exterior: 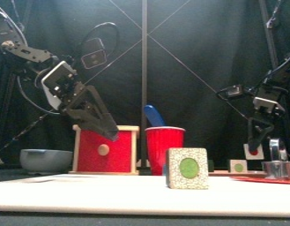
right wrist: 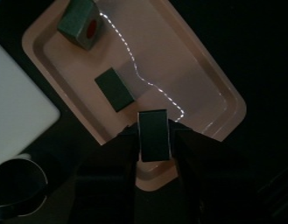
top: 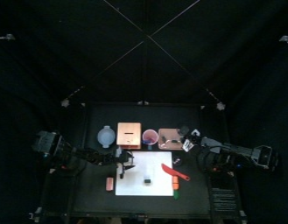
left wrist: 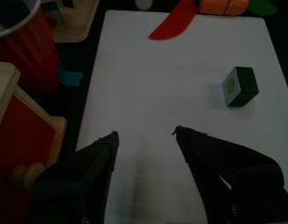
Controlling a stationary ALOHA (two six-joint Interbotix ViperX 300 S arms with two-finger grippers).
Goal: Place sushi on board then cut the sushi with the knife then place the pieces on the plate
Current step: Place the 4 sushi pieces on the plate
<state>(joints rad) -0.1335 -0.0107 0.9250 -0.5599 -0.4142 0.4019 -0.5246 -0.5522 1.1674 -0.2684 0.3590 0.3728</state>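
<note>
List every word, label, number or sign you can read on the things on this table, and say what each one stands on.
No text can be read in any view.
On the red cup: none, plain side.
On the wooden box: none, plain red drawer front.
On the sushi piece standing on the white cutting board: none, only a green face.
On the pink tray: none.

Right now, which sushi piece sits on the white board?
The lone piece on the white board; the rest are off it, lying on the pink tray or held by the right end effector.
</note>
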